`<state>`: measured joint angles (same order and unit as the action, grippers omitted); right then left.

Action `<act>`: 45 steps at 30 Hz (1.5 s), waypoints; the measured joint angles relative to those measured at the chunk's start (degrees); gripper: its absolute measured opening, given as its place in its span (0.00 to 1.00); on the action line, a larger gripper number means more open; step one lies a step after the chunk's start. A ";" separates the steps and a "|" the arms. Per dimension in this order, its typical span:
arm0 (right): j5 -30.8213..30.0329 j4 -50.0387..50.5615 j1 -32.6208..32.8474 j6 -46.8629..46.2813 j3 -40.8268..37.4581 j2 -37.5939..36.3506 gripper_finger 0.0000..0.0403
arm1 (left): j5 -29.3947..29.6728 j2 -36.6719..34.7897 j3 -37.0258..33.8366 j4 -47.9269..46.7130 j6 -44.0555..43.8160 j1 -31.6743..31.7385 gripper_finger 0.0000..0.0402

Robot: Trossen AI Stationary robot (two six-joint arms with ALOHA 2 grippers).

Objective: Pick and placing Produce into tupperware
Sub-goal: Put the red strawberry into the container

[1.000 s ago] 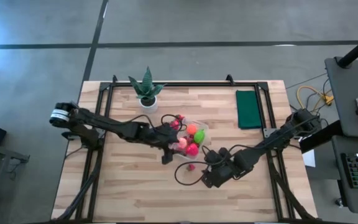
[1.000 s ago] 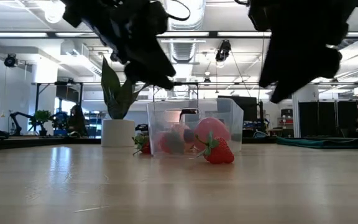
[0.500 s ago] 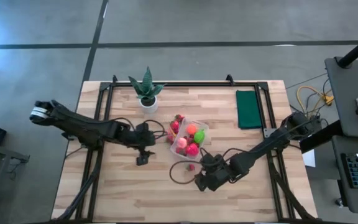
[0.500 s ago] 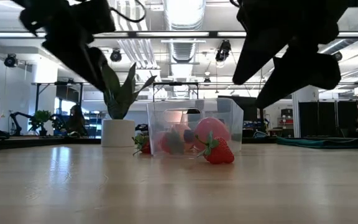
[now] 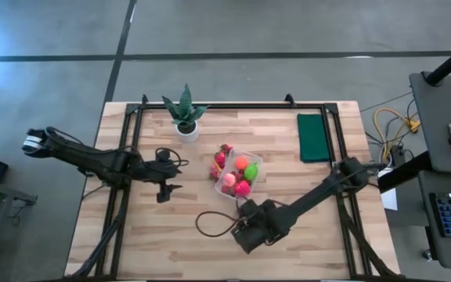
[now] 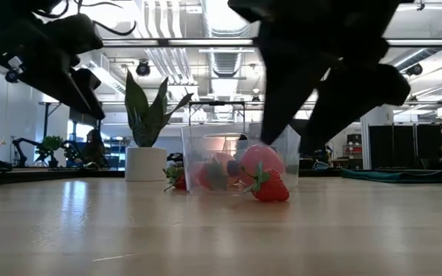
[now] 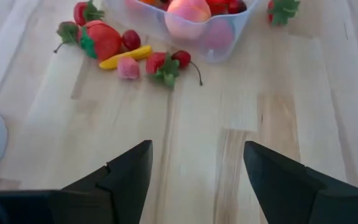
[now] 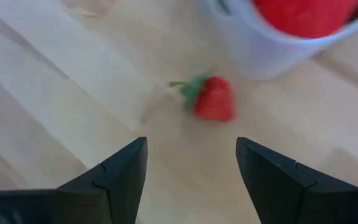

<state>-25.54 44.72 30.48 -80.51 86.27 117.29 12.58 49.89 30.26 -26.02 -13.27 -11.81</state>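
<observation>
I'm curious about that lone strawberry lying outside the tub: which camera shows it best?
The right wrist view: the strawberry fills the middle, unobstructed. The low view shows it against the tub; the left wrist clips it at the edge; from above the arm covers it.

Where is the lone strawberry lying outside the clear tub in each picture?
High view: the strawberry lies on the wood just below the tub.
Low view: strawberry in front of the tub, right of centre.
Left wrist view: at the top edge, beside the tub.
Right wrist view: centre, ahead of the open right claw.
Shared landmark: the tub.
</observation>
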 joint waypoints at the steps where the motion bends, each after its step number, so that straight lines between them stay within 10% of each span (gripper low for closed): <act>1: -0.01 0.21 0.00 -0.52 1.02 1.14 0.59 | 0.03 -0.49 -0.06 0.10 0.14 0.00 0.59; 19: 3.82 11.90 -4.24 -10.72 14.15 8.12 0.59 | -1.56 -2.03 -1.60 0.40 0.26 0.09 0.59; 45: 10.43 12.26 -8.02 -9.68 13.82 8.25 0.64 | -4.48 1.96 -0.63 1.19 0.39 0.22 0.59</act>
<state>-15.11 56.97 22.46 -90.19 100.09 125.54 8.10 51.86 29.63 -24.83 -12.88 -11.60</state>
